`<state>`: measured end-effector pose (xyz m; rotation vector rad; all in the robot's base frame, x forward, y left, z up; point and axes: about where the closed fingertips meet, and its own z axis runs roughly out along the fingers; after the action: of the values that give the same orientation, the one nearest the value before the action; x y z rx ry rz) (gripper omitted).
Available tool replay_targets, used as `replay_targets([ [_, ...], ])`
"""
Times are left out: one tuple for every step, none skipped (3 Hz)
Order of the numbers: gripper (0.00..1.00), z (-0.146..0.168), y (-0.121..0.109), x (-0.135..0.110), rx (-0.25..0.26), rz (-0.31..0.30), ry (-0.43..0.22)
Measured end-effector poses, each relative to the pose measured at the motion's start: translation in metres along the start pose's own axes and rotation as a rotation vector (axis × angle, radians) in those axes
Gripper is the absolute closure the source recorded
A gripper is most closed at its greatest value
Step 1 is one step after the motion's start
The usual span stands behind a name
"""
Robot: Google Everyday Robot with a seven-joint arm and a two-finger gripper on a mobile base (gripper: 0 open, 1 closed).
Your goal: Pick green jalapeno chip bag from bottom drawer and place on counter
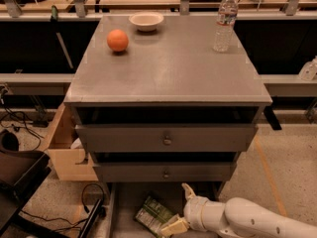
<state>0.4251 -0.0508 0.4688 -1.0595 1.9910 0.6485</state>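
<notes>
Camera view, looking down on the cabinet front. The bag is lying flat and askew on the floor of the bottom drawer, which is standing pulled out; the bag's lower end is running off the bottom edge of the view. The gripper is sitting low in the drawer just right of the bag, at the end of the white arm reaching in from the right. Its fingers are standing wide apart, one pointing up and away from the bag, the other lying against the bag's right edge, so nothing is being held. The counter is lying well above the bag, past two knobbed drawers; a ball, a bowl and a bottle are standing toward its far side. Judged from its crinkled foil look, the bag is probably light, soft and somewhat slippery, with a puffed body that is likely to yield under pressure and brittle contents. A pinch across the right edge or the raised middle appears the most promising hold, closing only until the foil is gathering between the pads. Because the bag is lying flat on the floor, a finger may skid over it or push it aside rather than getting under it.
</notes>
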Motion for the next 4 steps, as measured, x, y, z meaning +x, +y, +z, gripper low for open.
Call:
replay_targets([
  [0.0,0.011,0.004,0.007,-0.018,0.03,-0.019],
  [0.0,0.025,0.003,0.02,-0.025,0.04,-0.004],
  [0.0,0.049,-0.011,0.057,0.002,0.058,0.0],
  [0.0,0.084,-0.027,0.118,0.02,0.083,0.009],
])
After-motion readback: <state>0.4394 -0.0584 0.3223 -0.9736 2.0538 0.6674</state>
